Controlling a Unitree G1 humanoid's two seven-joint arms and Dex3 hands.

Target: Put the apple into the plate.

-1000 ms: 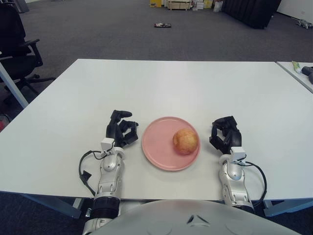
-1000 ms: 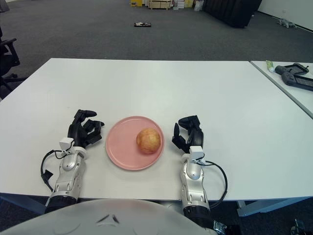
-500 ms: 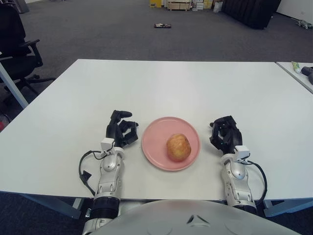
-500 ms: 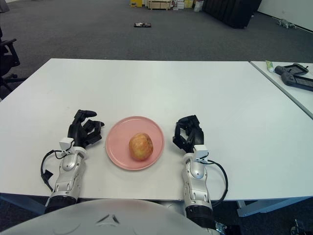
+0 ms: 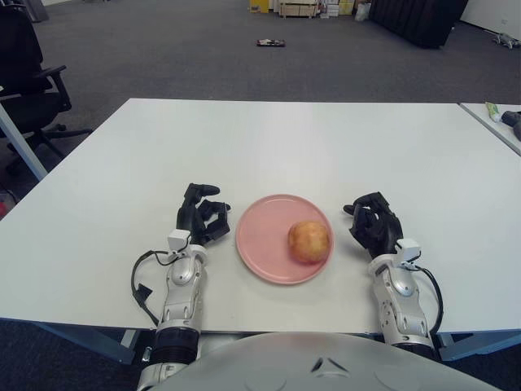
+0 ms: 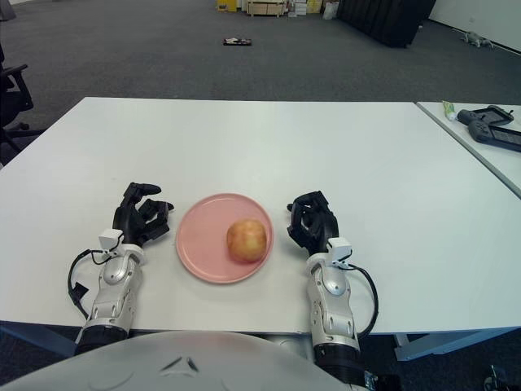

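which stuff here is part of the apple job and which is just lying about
Job:
apple, on the plate
pink plate
left hand and right hand, resting either side of it

Lying about:
handheld device on the side table
office chair
dark object on the floor

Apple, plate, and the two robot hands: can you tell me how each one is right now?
apple: lying on the plate, toward its right side, no hand touching it.
plate: flat on the white table, holding the apple.
left hand: resting on the table left of the plate, fingers curled, holding nothing.
right hand: resting on the table right of the plate, fingers curled, holding nothing.
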